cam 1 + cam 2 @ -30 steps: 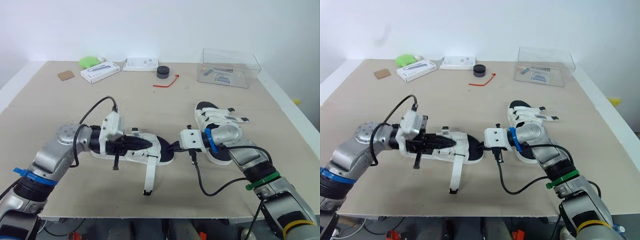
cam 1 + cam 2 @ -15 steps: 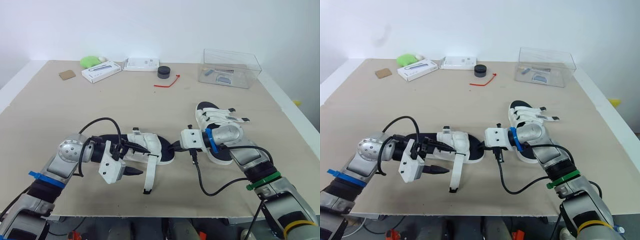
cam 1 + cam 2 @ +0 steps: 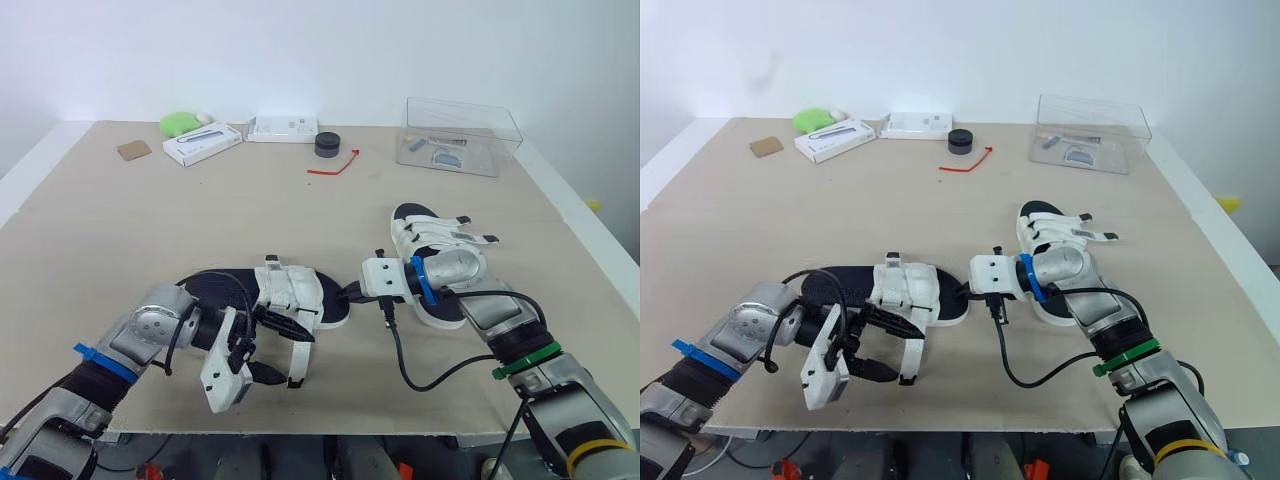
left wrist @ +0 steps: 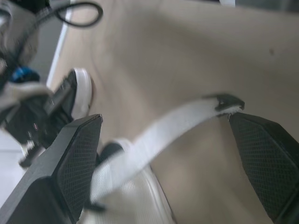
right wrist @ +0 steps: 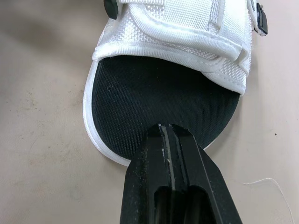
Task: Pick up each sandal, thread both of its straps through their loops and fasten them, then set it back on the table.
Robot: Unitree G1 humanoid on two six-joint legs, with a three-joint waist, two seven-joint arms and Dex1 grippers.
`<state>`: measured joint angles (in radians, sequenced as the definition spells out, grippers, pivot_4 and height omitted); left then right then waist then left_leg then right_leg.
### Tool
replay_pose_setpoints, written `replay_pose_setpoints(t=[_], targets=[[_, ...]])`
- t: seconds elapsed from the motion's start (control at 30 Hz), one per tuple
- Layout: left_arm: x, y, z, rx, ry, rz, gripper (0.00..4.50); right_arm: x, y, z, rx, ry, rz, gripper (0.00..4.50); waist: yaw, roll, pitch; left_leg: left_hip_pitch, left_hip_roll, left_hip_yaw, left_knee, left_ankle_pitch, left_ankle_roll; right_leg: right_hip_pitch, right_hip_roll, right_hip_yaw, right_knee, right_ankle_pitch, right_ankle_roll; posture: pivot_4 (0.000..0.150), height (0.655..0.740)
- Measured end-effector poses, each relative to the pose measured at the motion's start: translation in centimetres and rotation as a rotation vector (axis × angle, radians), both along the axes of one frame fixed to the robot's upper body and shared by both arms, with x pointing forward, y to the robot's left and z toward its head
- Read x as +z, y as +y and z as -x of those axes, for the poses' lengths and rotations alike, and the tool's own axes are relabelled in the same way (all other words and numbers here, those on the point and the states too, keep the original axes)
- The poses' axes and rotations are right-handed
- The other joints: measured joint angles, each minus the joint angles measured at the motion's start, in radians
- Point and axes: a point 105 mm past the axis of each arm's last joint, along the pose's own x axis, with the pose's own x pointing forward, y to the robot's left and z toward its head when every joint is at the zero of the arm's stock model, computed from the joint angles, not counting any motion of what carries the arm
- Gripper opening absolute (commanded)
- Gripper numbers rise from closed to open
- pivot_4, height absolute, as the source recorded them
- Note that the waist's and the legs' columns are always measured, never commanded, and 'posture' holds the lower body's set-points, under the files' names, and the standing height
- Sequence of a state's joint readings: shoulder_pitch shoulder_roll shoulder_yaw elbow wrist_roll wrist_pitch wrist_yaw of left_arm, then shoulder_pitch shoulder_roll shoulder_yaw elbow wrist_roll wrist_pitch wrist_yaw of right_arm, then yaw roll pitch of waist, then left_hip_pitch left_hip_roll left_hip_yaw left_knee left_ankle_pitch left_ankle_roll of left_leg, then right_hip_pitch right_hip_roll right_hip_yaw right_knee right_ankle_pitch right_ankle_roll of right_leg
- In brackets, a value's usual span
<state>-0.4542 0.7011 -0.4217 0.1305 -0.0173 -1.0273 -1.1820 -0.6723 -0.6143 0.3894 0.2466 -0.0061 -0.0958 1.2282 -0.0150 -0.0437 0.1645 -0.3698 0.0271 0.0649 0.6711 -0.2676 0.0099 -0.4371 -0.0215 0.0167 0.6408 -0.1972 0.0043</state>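
Note:
A white sandal with a black footbed (image 3: 285, 292) lies flat on the table, toe to the right. One loose white strap (image 3: 298, 358) trails from it toward the front edge. My left gripper (image 3: 272, 350) is open at the sandal's near side. In the left wrist view the strap (image 4: 163, 135) runs across the gap between the two fingers (image 4: 70, 163) without touching either. My right gripper (image 5: 166, 128) is shut, its tips resting on the toe of the footbed (image 5: 154, 102). A second white sandal (image 3: 432, 248) lies behind my right forearm, straps across it.
At the back stand a clear plastic box (image 3: 460, 135), a black round lid (image 3: 326, 144), a red tie (image 3: 333, 165), two white boxes (image 3: 200, 143) (image 3: 283, 128), a green object (image 3: 178, 123) and a brown square (image 3: 131, 150). The table's front edge (image 3: 300, 435) is close to my left gripper.
My left gripper has opened, come off the top of the sandal and swung toward the front edge, beside the loose strap. The right arm has stayed put.

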Motion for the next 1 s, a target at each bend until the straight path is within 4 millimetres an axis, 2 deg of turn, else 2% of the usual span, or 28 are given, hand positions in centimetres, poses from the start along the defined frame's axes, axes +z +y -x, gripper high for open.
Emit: replay_pose_setpoints(t=[0.03, 0.1, 0.3, 0.37, 0.4, 0.5, 0.67, 0.8, 0.9, 0.97, 1.0], targets=[[0.0, -0.2, 0.1, -0.001, 0.006, 0.002, 4.43, 0.0, 0.0, 0.0, 0.000, -0.001, 0.000, 0.00, 0.000, 0.000, 0.000, 0.000, 0.000, 0.000, 0.000, 0.000, 0.000, 0.000, 0.000, 0.000, 0.000, 0.000, 0.000, 0.150, 0.7400], [-0.1, -0.4, 0.1, 0.000, 0.014, -0.002, 3.92, 0.0, 0.0, 0.0, 0.001, -0.002, -0.001, 0.00, 0.000, 0.000, 0.000, 0.000, 0.000, 0.000, 0.000, 0.000, 0.000, 0.000, 0.001, 0.000, 0.000, 0.000, 0.000, 0.150, 0.7400], [-0.5, -1.2, 0.3, -0.016, 0.034, -0.021, 1.31, 0.0, 0.0, 0.0, 0.000, -0.002, -0.001, 0.00, 0.000, 0.000, 0.000, 0.000, 0.000, 0.000, 0.000, 0.000, 0.000, 0.000, 0.001, 0.000, 0.000, 0.000, 0.001, 0.150, 0.7400], [-0.4, -1.3, 0.1, -0.013, 0.029, -0.030, 0.27, 0.0, 0.0, 0.0, -0.001, -0.003, -0.002, 0.00, 0.000, 0.000, 0.000, 0.000, 0.000, 0.000, 0.000, 0.000, 0.000, 0.000, 0.001, 0.000, 0.000, 0.000, 0.001, 0.150, 0.7400], [-0.4, -1.3, 0.0, -0.008, 0.035, -0.032, 0.04, 0.0, 0.0, 0.0, -0.001, -0.003, -0.002, 0.00, 0.000, 0.000, 0.000, 0.000, 0.000, 0.000, 0.000, 0.000, 0.000, 0.000, 0.001, 0.000, 0.000, 0.000, 0.001, 0.150, 0.7400], [-0.2, -1.4, -0.4, 0.036, 0.094, -0.024, 0.04, 0.0, 0.0, 0.0, -0.002, -0.004, -0.002, 0.00, 0.000, 0.000, 0.000, 0.000, 0.000, 0.000, 0.000, 0.000, 0.000, 0.000, 0.002, 0.000, 0.000, 0.000, 0.001, 0.150, 0.7400], [1.3, -1.8, -0.8, 0.098, 0.284, 0.031, 0.04, -0.1, 0.0, 0.0, -0.003, -0.005, -0.004, 0.00, 0.000, 0.000, 0.000, 0.000, 0.000, 0.000, 0.000, 0.000, 0.000, 0.000, 0.005, 0.000, 0.000, 0.000, 0.001, 0.150, 0.7400], [3.3, -1.6, -2.4, 0.235, 0.606, 0.109, 0.04, -0.1, 0.0, 0.0, -0.004, -0.006, -0.004, 0.00, 0.000, 0.000, 0.000, 0.000, 0.000, -0.002, 0.001, 0.000, 0.000, 0.000, 0.006, 0.000, 0.000, 0.000, 0.001, 0.150, 0.7400], [6.1, -1.7, -4.3, 0.322, 0.848, 0.218, 0.04, -0.1, 0.0, 0.1, -0.002, -0.006, -0.004, 0.00, -0.001, -0.001, 0.000, -0.001, 0.000, -0.003, 0.001, 0.000, 0.001, 0.000, 0.007, 0.000, 0.000, 0.000, 0.002, 0.150, 0.7400], [7.2, -1.7, -5.1, 0.346, 0.923, 0.267, 0.04, 0.0, 0.0, 0.0, -0.002, -0.007, -0.004, 0.00, -0.001, -0.001, 0.000, -0.001, 0.000, -0.003, 0.001, 0.000, 0.001, 0.000, 0.007, 0.000, 0.000, 0.000, 0.002, 0.150, 0.7400], [8.1, -1.7, -6.7, 0.403, 1.087, 0.341, 0.04, 0.0, 0.0, 0.0, -0.002, -0.007, -0.003, 0.00, -0.002, -0.001, 0.000, -0.001, -0.001, -0.004, 0.001, 0.000, 0.001, 0.001, 0.007, 0.000, 0.000, 0.000, 0.003, 0.150, 0.7400]])
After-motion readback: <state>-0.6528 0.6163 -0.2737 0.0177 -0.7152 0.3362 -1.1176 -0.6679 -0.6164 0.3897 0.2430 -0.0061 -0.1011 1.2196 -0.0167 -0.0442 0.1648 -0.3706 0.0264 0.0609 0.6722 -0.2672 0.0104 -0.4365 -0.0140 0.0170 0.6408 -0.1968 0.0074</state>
